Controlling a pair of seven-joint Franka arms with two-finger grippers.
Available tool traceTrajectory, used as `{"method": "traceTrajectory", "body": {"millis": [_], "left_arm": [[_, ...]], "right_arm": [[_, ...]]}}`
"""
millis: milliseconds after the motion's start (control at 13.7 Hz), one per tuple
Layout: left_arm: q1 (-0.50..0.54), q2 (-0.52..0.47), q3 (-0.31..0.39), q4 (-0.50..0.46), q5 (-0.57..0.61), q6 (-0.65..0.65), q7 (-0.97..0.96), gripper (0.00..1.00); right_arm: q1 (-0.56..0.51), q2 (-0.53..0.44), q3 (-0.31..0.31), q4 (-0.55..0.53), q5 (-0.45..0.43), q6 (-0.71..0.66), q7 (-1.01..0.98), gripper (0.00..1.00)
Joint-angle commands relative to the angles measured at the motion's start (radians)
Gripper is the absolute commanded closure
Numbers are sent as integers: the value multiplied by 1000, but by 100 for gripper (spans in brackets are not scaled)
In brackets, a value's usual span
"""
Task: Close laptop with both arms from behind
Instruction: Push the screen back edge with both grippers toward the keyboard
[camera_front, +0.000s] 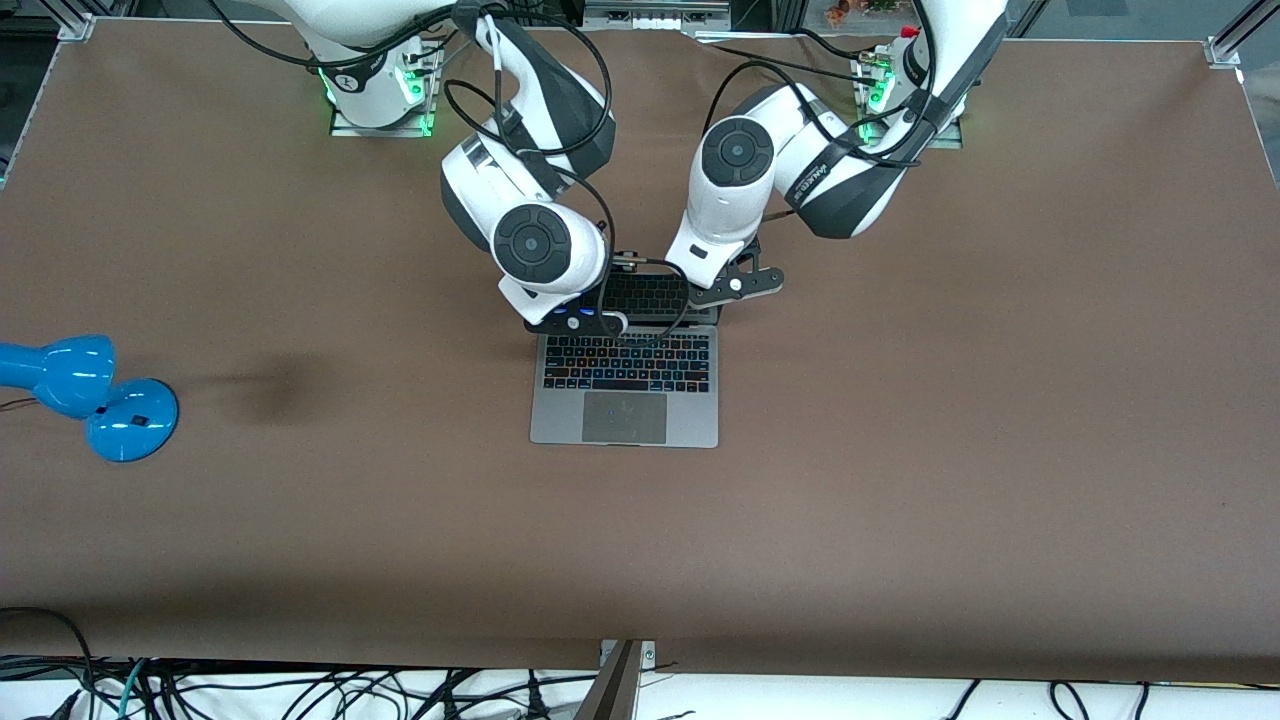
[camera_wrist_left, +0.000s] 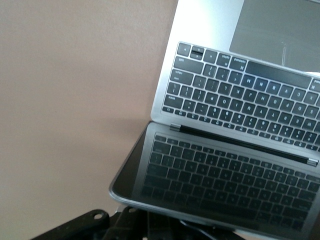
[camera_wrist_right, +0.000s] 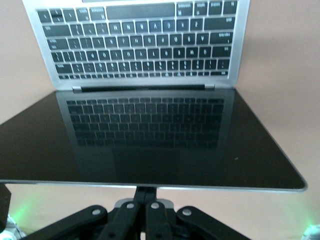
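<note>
Tabletop: brown, matt, wide; it carried everything listed here.

Arms: two, white with black joint caps, both mine. The right arm and the left arm reached in from their bases to meet over the hinge end of the laptop.

Laptop: slim, silver-grey, black keys, grey trackpad. It lay mid-tabletop, trackpad end nearest the front camera, hinge end toward my bases. The screen stood open and leaned well back, its dark glass mirroring the keys. I judged it rigid and fairly heavy for its thickness, with a stiff hinge; the metal shell looked smooth and slippery, the glass fragile. Best contact, in my judgement: the top edge and back of the lid, one gripper toward each corner, pushing evenly so the lid would not twist and the base would not slide.

Lamp: blue, glossy, at the right arm's end of the tabletop, well apart from the laptop; no part in the job.

Right gripper: sat just at the top edge of the screen, near its middle, fingers drawn together with no gap showing, holding nothing.

Left gripper: at the screen's top edge, toward one corner. I could not tell how it was set.
</note>
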Motion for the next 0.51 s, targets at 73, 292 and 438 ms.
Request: {"method": "traceTrajectory", "body": {"millis": [73, 292, 438], "left_arm": [[-6, 48, -1, 65, 42, -8, -17, 100], [-8, 60, -1, 78, 44, -8, -16, 100], [-8, 62, -1, 80, 44, -8, -14, 100]], "right_arm": [[5, 0, -2, -6, -56, 39, -1, 100], [5, 0, -2, -6, -70, 63, -20, 100], [3, 8, -5, -4, -70, 77, -26, 100]]}}
